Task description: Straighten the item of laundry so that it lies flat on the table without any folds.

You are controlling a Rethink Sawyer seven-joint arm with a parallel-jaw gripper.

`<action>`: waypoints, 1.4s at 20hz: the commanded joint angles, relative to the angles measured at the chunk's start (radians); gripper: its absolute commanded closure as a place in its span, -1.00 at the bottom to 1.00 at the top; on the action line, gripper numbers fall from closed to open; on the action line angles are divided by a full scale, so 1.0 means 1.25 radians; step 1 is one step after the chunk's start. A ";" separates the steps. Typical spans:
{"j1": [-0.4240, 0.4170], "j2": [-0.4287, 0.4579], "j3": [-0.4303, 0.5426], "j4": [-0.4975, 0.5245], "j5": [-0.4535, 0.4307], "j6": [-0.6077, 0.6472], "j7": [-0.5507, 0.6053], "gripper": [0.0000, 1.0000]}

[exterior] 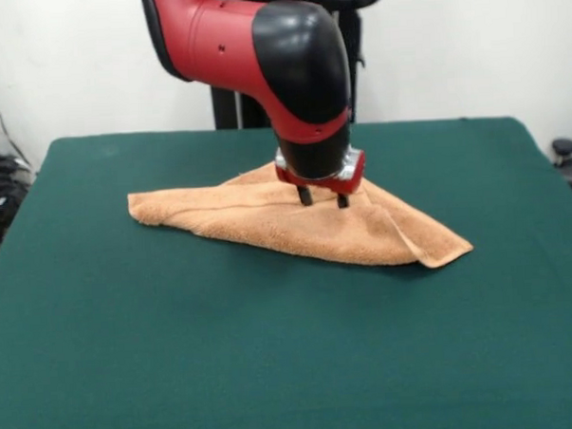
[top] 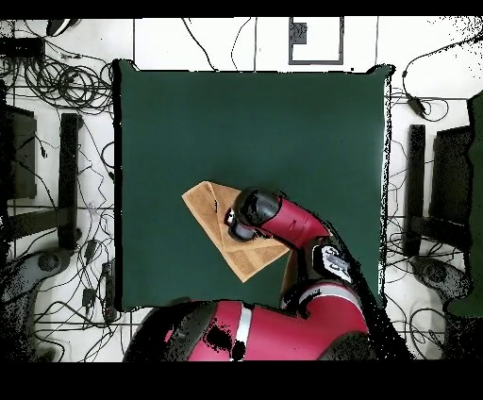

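Peach-orange terry towel (exterior: 296,222): folded, mid dark green felt table (exterior: 274,367) | long axis 10-to-4 o'clock, front view | red-black gripper (exterior: 323,199): fully open, tips on cloth at centre, grasp uncertain

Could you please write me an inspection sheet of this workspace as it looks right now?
Surface: table covered in dark green cloth.
Job's things: peach-orange towel lies folded over into a rough triangle, not flat.
Clutter: nothing seen on the table.
Hand: hand down on the towel's raised middle, two dark fingers fully open; a grip on the cloth cannot be told.
Cables: many cables on the floor round the table, seen from overhead.
Surroundings: white wall behind; dark equipment at the table's sides.
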 commanded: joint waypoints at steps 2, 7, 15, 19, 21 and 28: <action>-0.023 0.129 0.094 -0.056 -0.075 -0.132 -0.003 1.00; -0.017 0.124 0.085 -0.064 -0.086 -0.146 0.037 1.00; 0.014 0.115 0.038 -0.135 -0.099 -0.035 0.061 1.00; 0.039 0.132 0.016 -0.223 -0.122 0.007 0.072 1.00; 0.045 0.148 0.022 -0.265 -0.138 0.006 0.058 1.00; 0.049 0.162 0.025 -0.302 -0.130 -0.010 0.104 1.00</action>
